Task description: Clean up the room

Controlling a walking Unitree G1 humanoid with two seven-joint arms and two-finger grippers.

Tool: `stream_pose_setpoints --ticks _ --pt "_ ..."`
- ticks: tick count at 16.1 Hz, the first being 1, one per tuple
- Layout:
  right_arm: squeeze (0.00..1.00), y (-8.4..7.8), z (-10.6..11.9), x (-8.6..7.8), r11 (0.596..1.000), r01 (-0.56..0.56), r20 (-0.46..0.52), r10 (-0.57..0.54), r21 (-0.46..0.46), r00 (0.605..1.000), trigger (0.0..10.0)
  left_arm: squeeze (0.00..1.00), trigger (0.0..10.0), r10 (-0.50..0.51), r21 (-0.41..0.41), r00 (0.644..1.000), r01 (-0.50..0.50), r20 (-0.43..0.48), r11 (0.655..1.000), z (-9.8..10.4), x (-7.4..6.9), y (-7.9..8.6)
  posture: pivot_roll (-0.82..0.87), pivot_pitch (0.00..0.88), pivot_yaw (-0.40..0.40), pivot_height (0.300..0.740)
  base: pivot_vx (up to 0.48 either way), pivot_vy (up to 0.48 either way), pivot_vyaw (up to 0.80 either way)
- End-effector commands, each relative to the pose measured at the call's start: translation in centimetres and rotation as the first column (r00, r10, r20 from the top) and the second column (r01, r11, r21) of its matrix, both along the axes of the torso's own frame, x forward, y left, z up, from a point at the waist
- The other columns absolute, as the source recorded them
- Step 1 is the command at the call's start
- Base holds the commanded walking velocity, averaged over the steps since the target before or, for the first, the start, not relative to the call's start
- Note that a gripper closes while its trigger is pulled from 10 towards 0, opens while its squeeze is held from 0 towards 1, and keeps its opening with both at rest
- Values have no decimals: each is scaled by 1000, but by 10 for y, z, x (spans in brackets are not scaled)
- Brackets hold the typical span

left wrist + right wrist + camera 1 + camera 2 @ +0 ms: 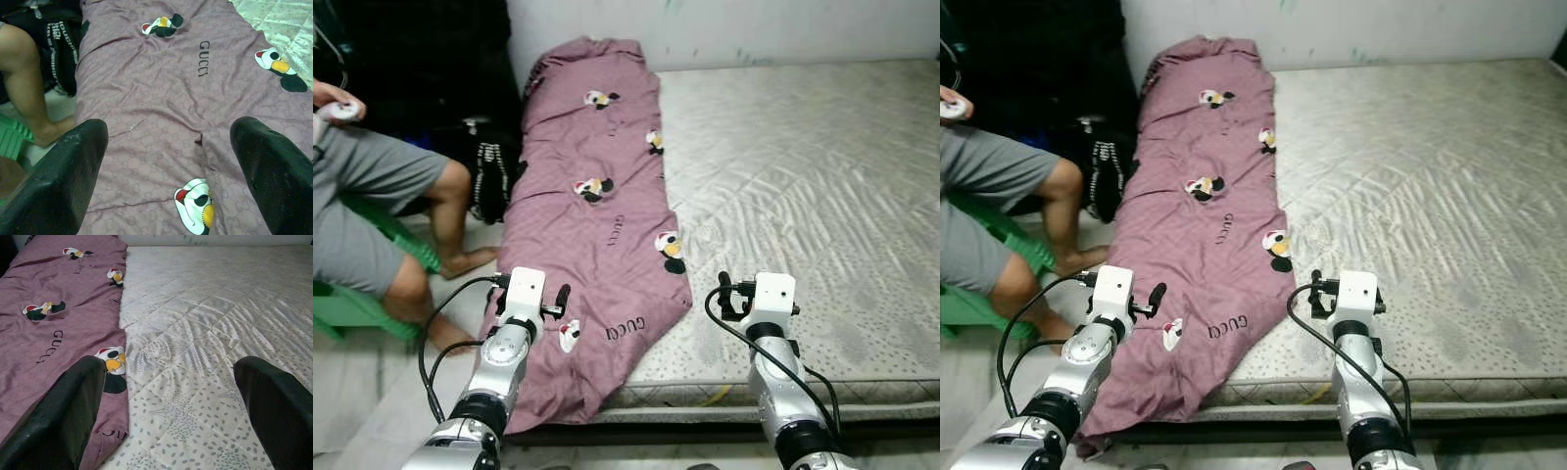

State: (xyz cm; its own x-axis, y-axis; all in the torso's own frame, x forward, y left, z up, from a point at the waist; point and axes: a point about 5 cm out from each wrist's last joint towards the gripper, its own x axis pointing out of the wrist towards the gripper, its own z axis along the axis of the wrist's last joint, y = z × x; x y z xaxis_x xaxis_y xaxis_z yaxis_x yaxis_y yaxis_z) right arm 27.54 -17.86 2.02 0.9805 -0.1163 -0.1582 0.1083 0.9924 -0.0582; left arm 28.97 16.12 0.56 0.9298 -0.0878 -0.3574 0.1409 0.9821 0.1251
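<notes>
A mauve blanket (pixel 597 196) printed with cartoon figures lies lengthwise along the left side of a bare quilted mattress (pixel 803 176). Its near end droops over the mattress's front left corner toward the floor. My left gripper (pixel 168 129) hovers open well above the blanket's near end, fingers (pixel 73 171) spread wide with nothing between them. My right gripper (pixel 171 364) is also open, held over the bare mattress near its front edge, just right of the blanket's border (pixel 120 362). Neither gripper touches the cloth.
A person (pixel 372 186) sits on a green plastic stool (pixel 352 304) at the left, bare feet on the floor close to the blanket's hanging edge. A black bag (pixel 489 176) leans against the bed's left side. A wall runs behind the mattress.
</notes>
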Motion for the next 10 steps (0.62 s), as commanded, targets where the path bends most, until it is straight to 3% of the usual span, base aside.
stream_pose_setpoints --ticks 1,6,10 --pt "0 5 2 3 1000 -20 11 20 4 1000 10000 0 10000 -5 13 1000 4 13 1000 2 0 4 -106 0 98 740 0 0 -800" --pt "0 5 4 4 1000 -29 17 29 -3 999 10000 0 10000 -8 16 1000 7 27 1000 4 1 5 -99 0 93 740 0 0 -743" --pt "0 4 6 2 999 -37 35 37 -4 999 10000 0 10000 -21 -12 999 21 46 1000 5 -3 1 -102 0 92 740 0 0 0"
